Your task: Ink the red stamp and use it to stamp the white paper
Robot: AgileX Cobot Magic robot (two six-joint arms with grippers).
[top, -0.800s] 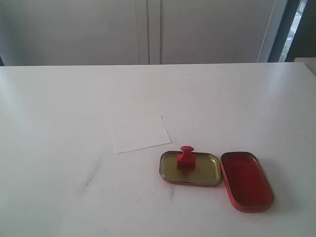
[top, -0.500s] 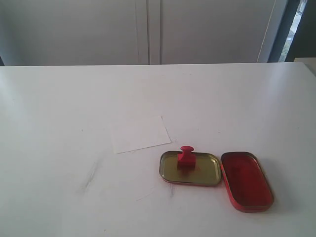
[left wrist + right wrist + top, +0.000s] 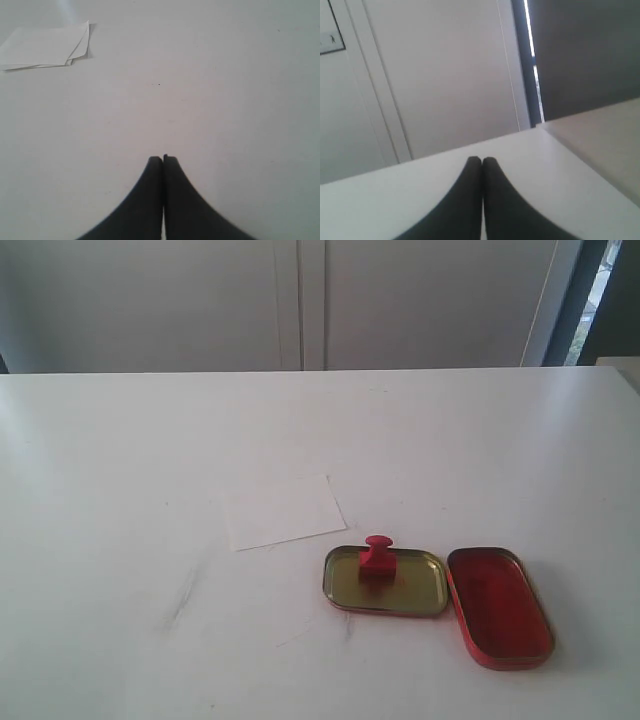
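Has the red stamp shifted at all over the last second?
No. The red stamp stands at the same spot in the gold tin half, left of the red tin half.

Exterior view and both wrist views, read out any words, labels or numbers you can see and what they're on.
No text can be read anywhere.
Framed notice on the wall, right wrist view: small dark marks, too blurred to read.
White paper, red stamp, gold tin half, red tin half: no lettering shows.

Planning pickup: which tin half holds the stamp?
The gold-coloured tin half; the red stamp stands upright in it. The red tin half holds no stamp.
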